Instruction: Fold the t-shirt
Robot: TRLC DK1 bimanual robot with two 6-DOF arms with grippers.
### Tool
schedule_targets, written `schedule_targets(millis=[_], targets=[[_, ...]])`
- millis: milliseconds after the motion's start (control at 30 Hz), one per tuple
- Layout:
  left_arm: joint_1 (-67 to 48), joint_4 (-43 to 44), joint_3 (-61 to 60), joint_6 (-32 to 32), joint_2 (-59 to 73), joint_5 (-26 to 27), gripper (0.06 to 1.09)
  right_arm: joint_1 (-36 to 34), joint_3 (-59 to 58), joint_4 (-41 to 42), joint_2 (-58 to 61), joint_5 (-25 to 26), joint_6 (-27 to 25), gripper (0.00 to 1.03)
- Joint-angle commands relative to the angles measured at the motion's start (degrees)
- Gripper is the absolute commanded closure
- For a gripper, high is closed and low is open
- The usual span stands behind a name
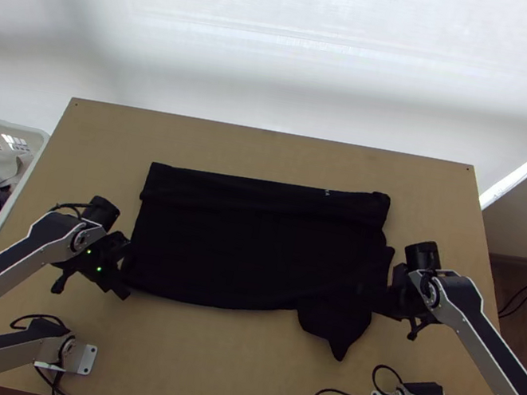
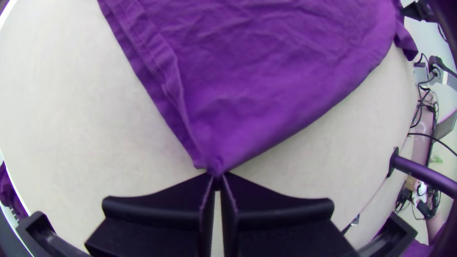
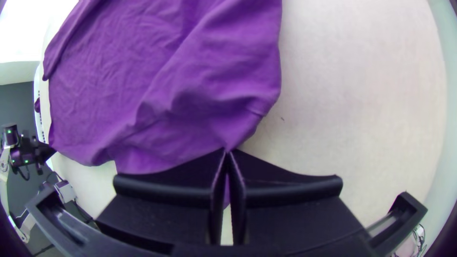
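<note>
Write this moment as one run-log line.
t-shirt: spread wide on table; left gripper: shut on a corner; right gripper: shut on an edge

Soft light brightens the white sheet (image 1: pixel 286 64) beyond the wooden table (image 1: pixel 196 356).

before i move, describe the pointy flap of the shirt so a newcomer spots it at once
On the wooden table lies the dark t-shirt. Along its near edge, toward the right arm, juts the flap. It narrows to a point, while the rest of that edge curves gently.
</note>
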Motion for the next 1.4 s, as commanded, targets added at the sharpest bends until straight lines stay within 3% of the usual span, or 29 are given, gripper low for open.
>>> schedule_targets(millis=[0,267,567,900,1367], targets=[[1.66,-0.53,0.84,0.83,-1.4,0.44,1.05,-1.17,1.19,-1.71,-1.93,-0.18,0.13,1.0],[4.65,0.44,3.65,0.12,-2.1,1.06,1.05,-3.98,2.77,-3.99,-3.78,-0.18,-2.15,1.0],[5.61,2.11,5.41,-1.02,-1.48,1.06,1.05,-10.04,4.36,-6.81,-5.45,-0.01,-8.04,1.0],[5.44,3.16,14.81,-9.72,0.98,4.31,1.05,-7.06,13.23,-9.97,-7.47,-0.18,-6.99,1.0],[5.61,6.77,21.23,-13.85,5.99,5.19,1.05,-6.7,19.21,-7.33,-0.35,-0.1,-6.9,1.0]])
